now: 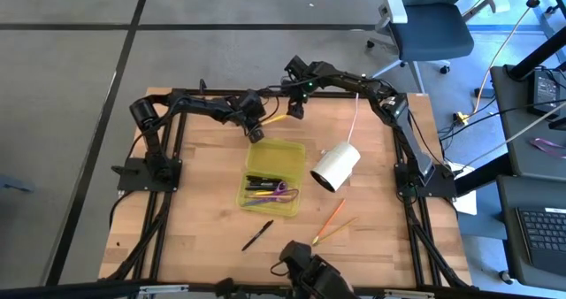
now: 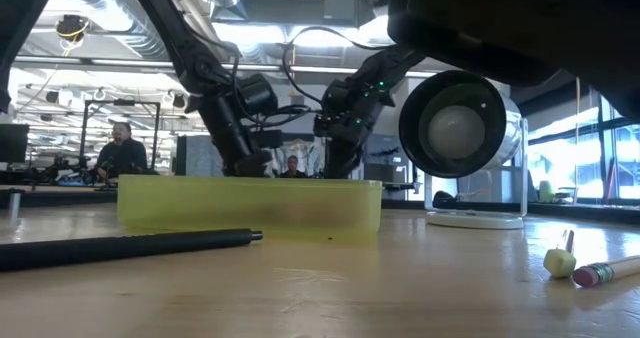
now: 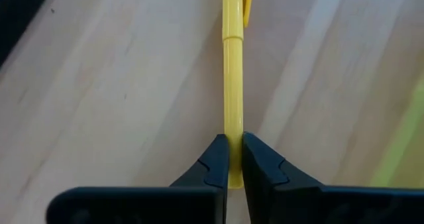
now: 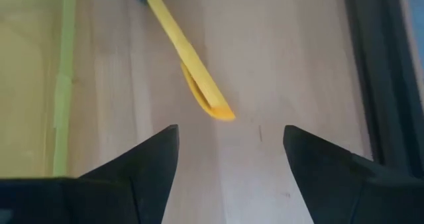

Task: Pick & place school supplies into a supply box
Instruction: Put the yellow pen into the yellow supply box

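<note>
Pinching yellow pen (image 3: 232, 85), left fingers (image 3: 215, 168), tip hidden

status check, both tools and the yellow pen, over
Left tool shut on thin yellow pen, just beyond the translucent yellow-green plastic box. Right tool open, above the pen's clip end. Nothing between pen and box.

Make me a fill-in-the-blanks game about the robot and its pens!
1. The left gripper has its fingers shut on a ____ pen.
2. The right gripper has its fingers ____.
3. The purple scissors lie inside the ____.
4. The black pen lies on the ____.

Missing words: yellow; open; box; table
</note>
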Controlling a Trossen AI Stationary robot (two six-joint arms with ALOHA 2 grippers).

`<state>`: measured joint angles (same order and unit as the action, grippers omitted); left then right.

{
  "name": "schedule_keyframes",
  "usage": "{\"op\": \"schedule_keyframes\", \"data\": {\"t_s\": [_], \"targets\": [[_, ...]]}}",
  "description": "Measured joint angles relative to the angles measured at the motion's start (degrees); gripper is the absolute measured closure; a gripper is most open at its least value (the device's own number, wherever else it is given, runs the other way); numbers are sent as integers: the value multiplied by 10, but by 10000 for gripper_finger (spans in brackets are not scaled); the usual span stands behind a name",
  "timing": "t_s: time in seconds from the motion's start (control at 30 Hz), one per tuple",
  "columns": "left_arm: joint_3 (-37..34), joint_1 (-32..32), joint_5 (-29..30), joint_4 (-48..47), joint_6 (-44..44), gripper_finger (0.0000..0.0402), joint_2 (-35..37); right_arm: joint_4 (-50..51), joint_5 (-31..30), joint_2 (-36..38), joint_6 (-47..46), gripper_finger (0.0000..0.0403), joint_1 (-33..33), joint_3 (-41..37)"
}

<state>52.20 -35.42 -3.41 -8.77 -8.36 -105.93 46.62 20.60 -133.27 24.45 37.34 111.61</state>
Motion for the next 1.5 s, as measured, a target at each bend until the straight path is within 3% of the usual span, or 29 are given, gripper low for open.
{"op": "schedule_keyframes", "data": {"t_s": [0.43, 0.63, 0.97, 1.5], "targets": [[3, 14, -12, -52, 32, 389, 5, 20, 0, 0, 12, 128, 0, 0], [3, 36, 24, -84, 77, 389, 16, 25, 0, 0, 9, 128, 0, 0], [8, 54, 58, -128, 82, 390, 34, 24, 0, 0, -3, 128, 0, 0], [16, 49, 65, -170, 97, 390, 112, 14, 0, 0, -4, 128, 0, 0]]}}
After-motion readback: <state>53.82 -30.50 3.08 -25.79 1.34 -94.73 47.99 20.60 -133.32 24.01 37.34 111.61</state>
